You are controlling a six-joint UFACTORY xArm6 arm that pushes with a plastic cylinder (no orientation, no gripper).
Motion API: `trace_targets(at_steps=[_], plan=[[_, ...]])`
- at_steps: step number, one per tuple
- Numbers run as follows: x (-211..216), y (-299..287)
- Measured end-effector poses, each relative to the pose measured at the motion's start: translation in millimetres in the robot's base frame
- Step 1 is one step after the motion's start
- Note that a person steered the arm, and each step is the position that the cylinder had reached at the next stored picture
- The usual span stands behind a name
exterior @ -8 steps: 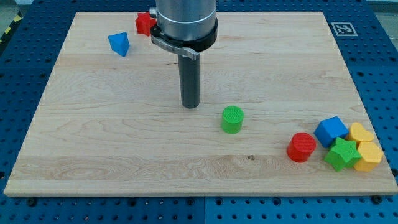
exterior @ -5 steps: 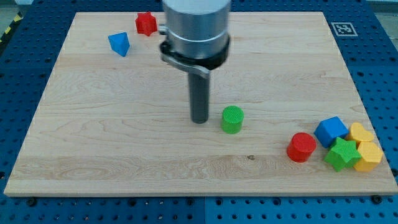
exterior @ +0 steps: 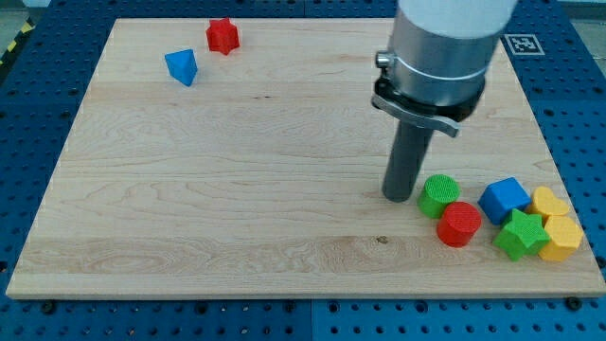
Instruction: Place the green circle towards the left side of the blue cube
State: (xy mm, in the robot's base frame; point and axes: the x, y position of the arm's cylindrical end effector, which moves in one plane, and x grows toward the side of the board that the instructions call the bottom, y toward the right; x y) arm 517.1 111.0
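The green circle (exterior: 438,194) stands on the wooden board, just to the left of the blue cube (exterior: 503,200), with a gap between them. It touches the red cylinder (exterior: 460,224) just below it. My tip (exterior: 398,196) is on the board right at the green circle's left side, close to or touching it.
A green star (exterior: 520,234) and two yellow blocks (exterior: 553,204) (exterior: 561,237) cluster right of the blue cube near the board's right edge. A blue triangular block (exterior: 181,66) and a red star (exterior: 222,35) lie at the view's top left.
My tip has moved right and pushed the green circle from the board's middle to beside the red cylinder and blue cube.
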Motion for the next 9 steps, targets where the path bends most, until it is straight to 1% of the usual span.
trace_targets(at_steps=[1,2,3,4,5,6,9], plan=[[1.4,35.5],[1.4,57.2],[1.4,42.0],[8.8,7.5],[31.3,-3.0],[48.3,2.7],[59.4,21.9]])
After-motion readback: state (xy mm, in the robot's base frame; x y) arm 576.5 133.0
